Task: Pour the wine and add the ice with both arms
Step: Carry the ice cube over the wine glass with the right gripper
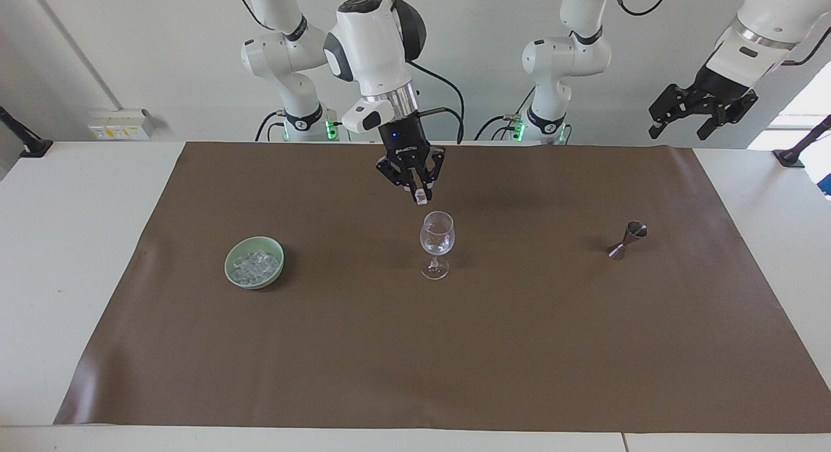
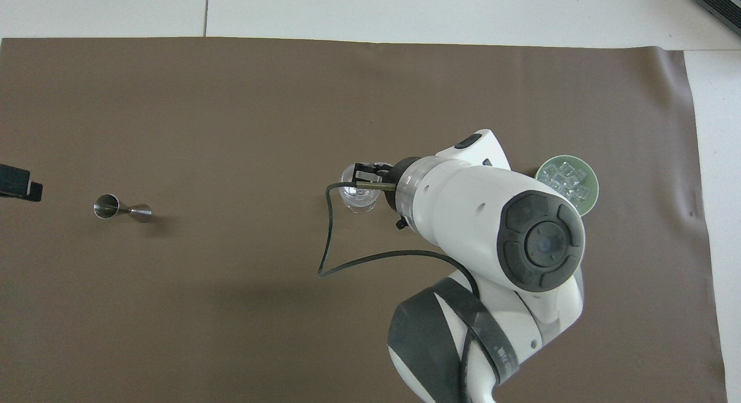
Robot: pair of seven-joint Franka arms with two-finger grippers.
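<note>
**Kai:** Status on right gripper [image 1: 419, 193]?

**Mo:** Up in the air over the wine glass [image 1: 437, 243], just above its rim, toward the side nearer the robots. Fingers pinched narrow on one ice cube [image 1: 422, 196]; the cube shows at the tips. Not touching the glass. From overhead, the wrist covers part of the bowl of the glass [image 2: 354, 190].

**Kai:** Glass?

**Mo:** Upright, mid-table on the brown mat [image 1: 415, 348]. Something clear sits in the bowl; can't tell whether liquid or ice.

**Kai:** Rest of the ice?

**Mo:** Ice [image 1: 255, 265] is piled in the green bowl [image 1: 254, 280], at the right arm's end of the table, well apart from the glass. Overhead shows the cubes [image 2: 564, 182] clustered inside the bowl's rim [image 2: 591, 195].

**Kai:** Left gripper?

**Mo:** Left gripper [image 1: 703, 117] waits high above the table's edge at the left arm's end, fingers spread wide, holding nothing. Only a black edge of it shows overhead.

**Kai:** Anything else?

**Mo:** Metal jigger [image 1: 628, 240] stands upright on the mat toward the left arm's end, well apart from the glass. Nothing touches it.
</note>
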